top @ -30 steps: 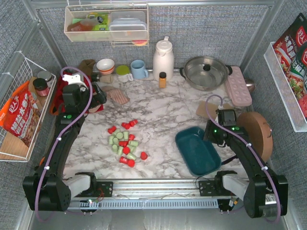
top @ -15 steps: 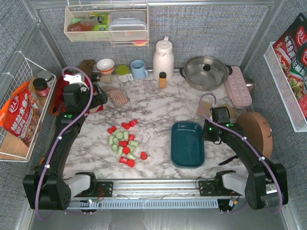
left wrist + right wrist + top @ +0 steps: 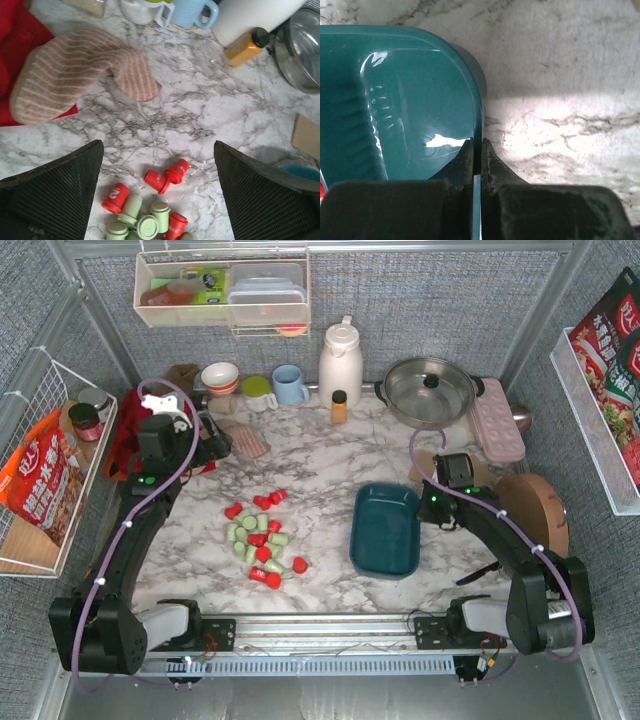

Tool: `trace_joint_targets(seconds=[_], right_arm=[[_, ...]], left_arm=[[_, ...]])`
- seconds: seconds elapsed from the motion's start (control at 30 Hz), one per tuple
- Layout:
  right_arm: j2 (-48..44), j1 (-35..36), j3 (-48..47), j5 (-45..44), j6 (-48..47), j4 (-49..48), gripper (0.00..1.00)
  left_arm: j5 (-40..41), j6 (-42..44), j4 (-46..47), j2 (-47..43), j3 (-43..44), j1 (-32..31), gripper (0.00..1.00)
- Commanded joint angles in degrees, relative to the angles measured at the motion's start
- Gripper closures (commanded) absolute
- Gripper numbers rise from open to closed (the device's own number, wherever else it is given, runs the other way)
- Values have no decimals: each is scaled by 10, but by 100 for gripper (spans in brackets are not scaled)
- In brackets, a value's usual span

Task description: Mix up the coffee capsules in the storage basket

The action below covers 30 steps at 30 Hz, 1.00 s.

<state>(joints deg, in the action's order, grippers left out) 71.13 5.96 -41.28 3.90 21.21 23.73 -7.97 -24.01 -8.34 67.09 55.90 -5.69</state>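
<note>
The red and mint green coffee capsules (image 3: 262, 538) lie in a loose pile on the marble table, left of centre; they also show at the bottom of the left wrist view (image 3: 150, 210). The teal storage basket (image 3: 385, 530) sits empty to their right. My right gripper (image 3: 424, 506) is shut on the basket's right rim, one finger inside and one outside (image 3: 477, 150). My left gripper (image 3: 207, 445) is open and empty, held above the table behind and to the left of the pile, its fingers (image 3: 55, 195) wide apart.
A striped mitt (image 3: 75, 75) on a red cloth lies at the left. Cups (image 3: 290, 383), a white jug (image 3: 340, 360), an orange bottle (image 3: 340, 406) and a steel pan (image 3: 430, 390) line the back. A pink tray (image 3: 496, 420) and a wooden disc (image 3: 535, 510) are at the right.
My right gripper has dragged the basket leftward and away from the front edge, turning it more upright. The left arm has barely moved.
</note>
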Motion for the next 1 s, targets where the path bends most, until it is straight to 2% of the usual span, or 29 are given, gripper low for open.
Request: trace_joint_targets(seconds=[0.0,0.13,0.3,0.43,0.67,0.97], right_arm=[[30,0,-28,30,-13,-57,100],[63,1,-83,52,-22,-71,100],[111,1,-153,72,-36,-69,100],[177,1,-229,98,-50,-72,100],[319,-4,-348,118,-56,-67,100],[408,-8,-415,112,-32,-43,100]], left_arm=[[-23,14,31,4,0,-22,1],[-19,31,25,12,3,-70,1],[-11,33,-2,40,26,-149,6],[24,44,-34,62,54,-196,8],[72,59,-41,34,40,-201,5],[91,36,-54,37,4,-212,6]])
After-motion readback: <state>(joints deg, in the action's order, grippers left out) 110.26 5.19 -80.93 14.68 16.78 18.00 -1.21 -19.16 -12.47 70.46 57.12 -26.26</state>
